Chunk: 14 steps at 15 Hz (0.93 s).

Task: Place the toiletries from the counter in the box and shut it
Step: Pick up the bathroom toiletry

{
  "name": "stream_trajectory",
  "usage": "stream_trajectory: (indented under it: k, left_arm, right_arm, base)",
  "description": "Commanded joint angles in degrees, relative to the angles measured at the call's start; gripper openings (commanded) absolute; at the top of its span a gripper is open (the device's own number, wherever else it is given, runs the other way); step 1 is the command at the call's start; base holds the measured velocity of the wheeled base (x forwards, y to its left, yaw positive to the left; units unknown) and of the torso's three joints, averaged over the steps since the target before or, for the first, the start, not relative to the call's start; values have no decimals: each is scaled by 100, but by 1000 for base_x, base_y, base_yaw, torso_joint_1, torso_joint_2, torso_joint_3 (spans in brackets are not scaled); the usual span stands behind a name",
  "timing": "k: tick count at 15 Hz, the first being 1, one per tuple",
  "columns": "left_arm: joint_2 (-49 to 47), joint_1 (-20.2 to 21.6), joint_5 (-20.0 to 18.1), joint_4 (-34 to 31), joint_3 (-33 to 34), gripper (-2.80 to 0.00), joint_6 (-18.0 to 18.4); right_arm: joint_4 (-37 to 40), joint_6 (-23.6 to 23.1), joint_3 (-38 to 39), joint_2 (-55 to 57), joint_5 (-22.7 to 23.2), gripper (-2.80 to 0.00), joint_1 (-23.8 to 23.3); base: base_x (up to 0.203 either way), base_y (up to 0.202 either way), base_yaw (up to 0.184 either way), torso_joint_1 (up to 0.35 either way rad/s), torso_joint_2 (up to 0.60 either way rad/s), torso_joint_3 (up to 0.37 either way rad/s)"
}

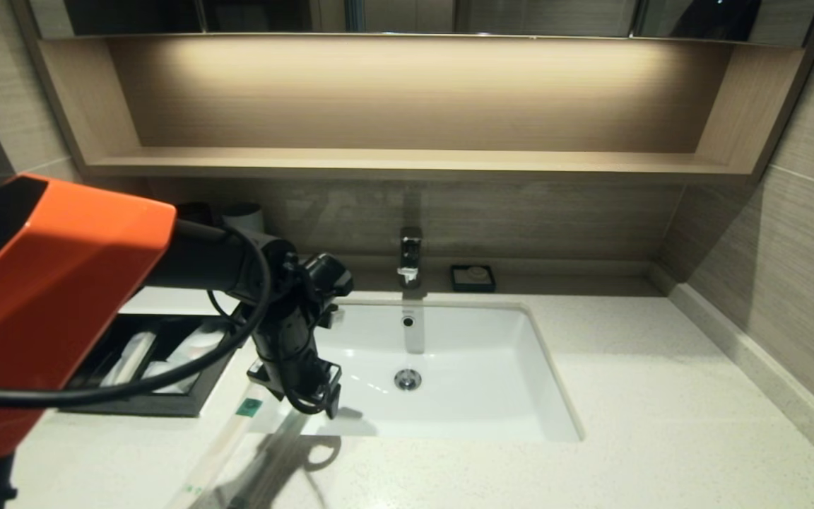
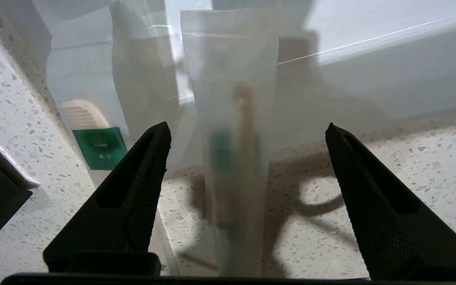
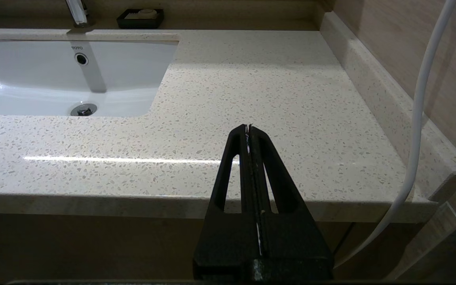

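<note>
Toiletry: slim translucent-wrapped toothbrush packet flat on the speckled cream tabletop, directly under the left end effector.
Long axis: runs between the fingers, lengthwise away from the wrist.
Left end effector: spread wide, holding nothing.
Nearer arm: left; right end effector closed, well apart.
Neighbour: comb packet just beside one finger.

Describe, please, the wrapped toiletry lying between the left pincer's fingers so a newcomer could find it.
Start at the white sink; on the counter off its left front corner lie slim wrapped packets. This packet holds a tan stick, unlike its neighbour, whose green label reads comb.
</note>
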<state>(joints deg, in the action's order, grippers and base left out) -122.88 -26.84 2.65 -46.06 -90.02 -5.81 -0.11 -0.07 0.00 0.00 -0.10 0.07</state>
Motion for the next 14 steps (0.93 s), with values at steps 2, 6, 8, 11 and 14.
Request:
stream_trajectory:
  k: [2, 6, 8, 11, 14]
  left_arm:
    - [-44, -5, -18, -26, 19, 0, -16]
    - [-79, -5, -19, -26, 63, 0, -16]
    - [-128, 4, -19, -26, 72, 0, -16]
    - [-174, 39, -12, -26, 98, 0, -25]
    - [-175, 46, -10, -17, 89, 0, -25]
  right_arm:
    - [1, -1, 8, -9, 1, -280, 1]
    - [-3, -1, 0, 0, 1, -280, 1]
    - [2, -1, 9, -5, 1, -280, 1]
    - [1, -1, 9, -9, 1, -280, 1]
    - [-4, -1, 9, 0, 1, -280, 1]
  base:
    - [0, 0, 0, 0, 0, 0]
    - [0, 0, 0, 0, 0, 0]
    - [0, 0, 0, 0, 0, 0]
    - [0, 0, 0, 0, 0, 0]
    - [0, 0, 0, 0, 0, 0]
